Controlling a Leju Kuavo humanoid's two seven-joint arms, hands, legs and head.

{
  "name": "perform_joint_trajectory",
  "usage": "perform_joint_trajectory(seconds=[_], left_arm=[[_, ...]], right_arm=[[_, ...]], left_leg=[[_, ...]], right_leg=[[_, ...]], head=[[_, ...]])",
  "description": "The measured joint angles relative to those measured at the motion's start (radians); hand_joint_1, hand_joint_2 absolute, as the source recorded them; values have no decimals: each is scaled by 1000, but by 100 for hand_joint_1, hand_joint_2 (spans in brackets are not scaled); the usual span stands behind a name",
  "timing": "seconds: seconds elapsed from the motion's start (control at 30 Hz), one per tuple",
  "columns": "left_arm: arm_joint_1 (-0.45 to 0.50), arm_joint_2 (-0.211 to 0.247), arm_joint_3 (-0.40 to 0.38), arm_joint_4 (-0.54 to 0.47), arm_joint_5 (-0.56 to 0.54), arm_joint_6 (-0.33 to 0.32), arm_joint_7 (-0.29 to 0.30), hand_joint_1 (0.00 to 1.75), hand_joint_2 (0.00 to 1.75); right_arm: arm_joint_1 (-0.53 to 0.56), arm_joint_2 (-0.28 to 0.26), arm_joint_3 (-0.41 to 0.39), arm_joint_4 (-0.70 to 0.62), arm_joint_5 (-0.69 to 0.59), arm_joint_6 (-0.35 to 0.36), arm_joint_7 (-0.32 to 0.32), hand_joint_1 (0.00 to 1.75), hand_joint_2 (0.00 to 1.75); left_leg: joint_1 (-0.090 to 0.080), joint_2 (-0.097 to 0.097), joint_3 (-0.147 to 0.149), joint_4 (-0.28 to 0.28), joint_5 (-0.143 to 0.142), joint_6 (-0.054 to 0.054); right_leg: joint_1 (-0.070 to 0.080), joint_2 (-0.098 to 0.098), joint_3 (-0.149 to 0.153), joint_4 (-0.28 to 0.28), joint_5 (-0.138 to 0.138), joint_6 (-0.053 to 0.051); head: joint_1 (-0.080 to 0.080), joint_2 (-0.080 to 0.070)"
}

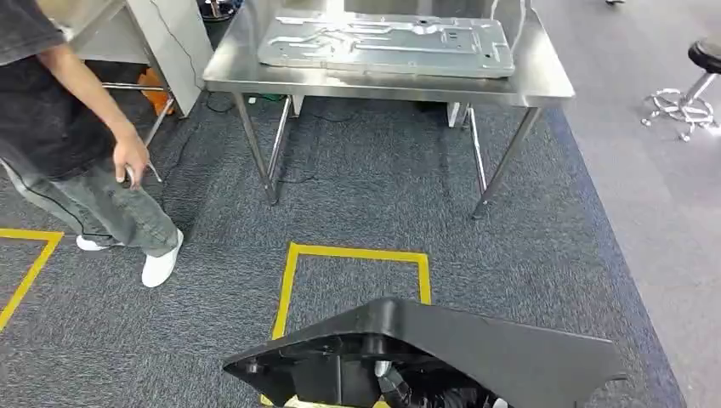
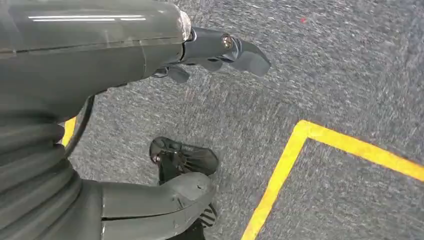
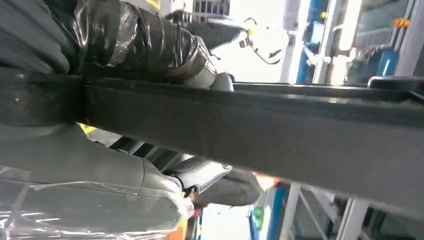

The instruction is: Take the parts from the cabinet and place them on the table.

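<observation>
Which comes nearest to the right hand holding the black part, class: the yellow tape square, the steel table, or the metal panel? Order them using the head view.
1. Yellow tape square: on the carpet just beyond the black part in the right hand.
2. Steel table: farther ahead.
3. Metal panel: lying on the table, farthest.

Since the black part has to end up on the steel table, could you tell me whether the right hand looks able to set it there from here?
Probably not yet: the right hand holds the black part low and near, and open carpet separates it from the steel table.
</observation>
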Motion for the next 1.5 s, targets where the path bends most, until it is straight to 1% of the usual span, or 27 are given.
perform_joint_trajectory(seconds=[0.07, 0.1, 0.13, 0.17, 0.23, 0.27, 0.33, 0.4, 0.43, 0.53, 0.6, 0.63, 0.7, 0.73, 0.77, 0.8, 0.83, 0.9, 0.93, 1.03, 1.13, 1.23, 1.27, 1.33, 1.4, 1.43, 1.5], left_arm=[[-2, -1, 0, 0, 0, -2, 0, 0, 175], [-4, -1, 0, 0, 0, -3, 0, 0, 175], [-5, -1, 0, 0, 0, -7, 0, 0, 175], [-4, -1, 2, 0, 1, -7, 0, 0, 175], [1, 0, 6, 0, 2, -11, 0, 0, 175], [5, 0, 8, 0, 2, -14, 2, 0, 175], [7, 0, 10, 0, 0, -17, 3, 0, 175], [6, 0, 11, 0, -2, -19, 3, 0, 175], [3, 4, 13, 0, -3, -19, 3, 0, 175], [5, 4, 14, 0, -5, -21, 3, 0, 175], [4, 3, 15, 0, -6, -21, 2, 0, 175], [4, 3, 15, 0, -6, -21, 1, 0, 175], [5, 3, 16, 0, -10, -21, 0, 0, 175], [5, 3, 16, 0, -11, -21, 0, 0, 175], [5, 3, 16, 0, -12, -21, 0, 0, 175], [5, 3, 16, 0, -12, -21, 0, 0, 175], [5, 3, 16, 0, -12, -21, 0, 0, 175], [5, 3, 16, 0, -12, -21, 0, 0, 175], [5, 3, 16, 0, -12, -21, 0, 0, 175], [2, 3, 16, 0, -12, -21, -2, 0, 175], [-3, 3, 16, 0, -12, -21, -4, 0, 175], [0, 3, 17, 0, -12, -21, -5, 0, 175], [3, 3, 17, 0, -12, -21, -5, 0, 175], [6, 3, 17, 0, -12, -21, -6, 0, 175], [5, 5, 17, 0, -12, -21, -6, 0, 175], [6, 6, 17, 0, -12, -21, -6, 0, 175], [3, 7, 17, 0, -12, -20, -7, 0, 175]], right_arm=[[0, 0, 0, 0, 1, -2, 0, 175, 175], [1, 0, 0, 0, 4, -3, -1, 175, 175], [-1, 0, 0, 0, 9, -8, 0, 175, 175], [-1, 0, 0, 0, 14, -12, 0, 175, 175], [0, 0, 0, 6, 19, -18, 0, 175, 175], [0, 0, 0, 10, 20, -18, -1, 175, 175], [0, -1, 0, 13, 22, -18, -2, 175, 175], [-1, -1, 0, 14, 22, -19, -3, 175, 175], [-1, -1, 0, 14, 22, -19, -3, 175, 175], [-1, -1, 0, 14, 23, -20, -4, 175, 175], [-1, -1, 0, 13, 24, -23, -4, 175, 175], [-3, -1, 0, 12, 24, -25, -5, 175, 175], [-2, -1, 0, 13, 25, -26, -6, 175, 175], [-1, -2, 0, 13, 25, -26, -6, 175, 175], [-1, -2, 0, 14, 25, -26, -6, 175, 175], [-1, -3, 0, 14, 25, -29, -6, 175, 175], [-1, -3, 0, 14, 25, -30, -6, 175, 175], [-1, -3, 0, 14, 26, -35, -6, 175, 175], [-1, -3, 0, 14, 26, -37, -6, 175, 175], [-1, -3, 0, 13, 27, -38, -6, 175, 175], [-2, -2, 0, 11, 29, -39, -6, 175, 175], [-1, -2, 0, 11, 31, -40, -6, 175, 175], [-1, -2, 0, 12, 31, -40, -6, 175, 175], [0, -2, 0, 12, 32, -40, -6, 175, 175], [0, -2, 0, 12, 32, -40, -6, 175, 175], [0, -2, 0, 12, 32, -40, -6, 175, 175], [-1, -2, 0, 11, 33, -41, -6, 175, 175]], left_leg=[[2, 15, 11, -8, -5, -13], [7, -34, 7, 13, -18, -17], [7, -67, -17, 61, -51, -17], [7, -83, -58, 142, -93, -17], [5, -93, -146, 300, -149, -18], [5, -93, -172, 332, -141, -16], [3, -93, -144, 235, -52, -7], [-3, -98, -71, 58, 47, 10], [-9, -101, -59, 25, 33, 19], [-14, -100, -62, 18, 33, 25], [1, -96, -49, 3, 44, 35], [2, -96, -47, 1, 44, 40], [3, -94, -46, 2, 41, 43], [3, -92, -45, 3, 38, 42], [4, -91, -43, 3, 35, 41], [5, -91, -38, 3, 31, 37], [7, -91, -30, 3, 25, 34], [11, -92, -8, 3, 11, 24], [7, -92, -6, 4, 5, 15], [6, -89, 4, -8, -6, -4], [10, -90, 4, 24, -30, -16], [8, -91, -131, 269, -132, -18], [8, -91, -168, 323, -139, -18], [7, -92, -168, 274, -71, -12], [4, -93, -98, 92, 39, 1], [-1, -94, -73, 25, 55, 13], [-8, -91, -70, 24, 48, 16]], right_leg=[[-7, 24, 6, -10, 3, -15], [-10, 30, 10, -16, 6, -20], [-10, 34, 12, -17, 5, -28], [-9, 39, 13, -16, 3, -32], [-3, 53, 14, -15, 0, -37], [1, 62, 16, -14, -2, -39], [6, 73, 27, -13, -9, -40], [8, 77, 40, -13, -16, -37], [13, 78, 41, -10, -21, -31], [6, 82, 34, -10, -23, -16], [6, 79, 35, 3, -32, -5], [7, 75, 19, 38, -56, 2], [-6, 73, -65, 195, -134, 14], [-12, 73, -114, 279, -160, 20], [-15, 72, -142, 320, -161, 24], [-20, 70, -143, 305, -132, 29], [-23, 67, -120, 248, -87, 31], [-28, 59, -25, 51, 18, 31], [-24, 56, -2, 7, 13, 28], [-12, 63, 1, 2, -1, 5], [-21, 66, 18, -14, -1, -19], [-12, 64, 29, -14, -12, -35], [-9, 65, 34, -14, -16, -37], [-6, 70, 50, -14, -27, -36], [-2, 72, 69, -14, -39, -34], [-2, 72, 72, -14, -44, -32], [0, 75, 72, -14, -51, -17]], head=[[0, 0], [0, 0], [0, 0], [0, 0], [0, 0], [0, 0], [0, 0], [0, 0], [0, 0], [0, 0], [0, 0], [0, 0], [0, 0], [0, 0], [0, 0], [0, 0], [0, 0], [0, 0], [0, 0], [0, 0], [0, 0], [-1, 0], [-1, 0], [-1, 0], [-1, 0], [-1, 0], [0, 0]])
